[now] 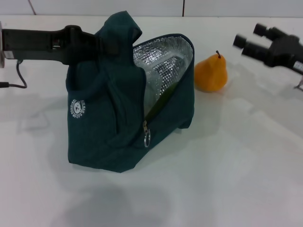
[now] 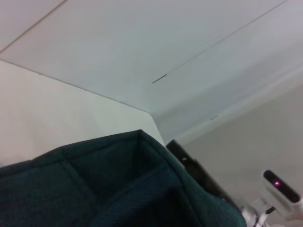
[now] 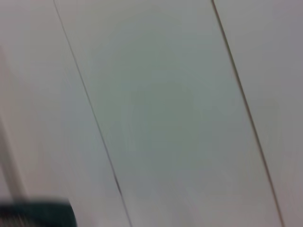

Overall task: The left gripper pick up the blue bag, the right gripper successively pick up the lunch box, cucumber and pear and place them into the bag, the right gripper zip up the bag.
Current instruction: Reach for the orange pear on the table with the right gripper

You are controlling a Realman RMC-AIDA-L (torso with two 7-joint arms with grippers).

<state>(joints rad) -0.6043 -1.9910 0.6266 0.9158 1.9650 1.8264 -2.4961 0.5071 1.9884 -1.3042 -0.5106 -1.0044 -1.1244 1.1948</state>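
Blue bag (image 1: pixel 109 123), centre-left of the frame: I see its mouth open, foil showing. Left gripper (image 1: pixel 102 45) clamps its top edge (fingertips buried in fabric). Pear (image 1: pixel 211 73) upright beside the bag's right edge. Right gripper (image 1: pixel 248 41), upper right: fingers spread wide, open table below.

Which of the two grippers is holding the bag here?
The left gripper, reaching in at the bag's raised top edge and holding it up. The right gripper hangs apart, open and empty, beyond the pear.
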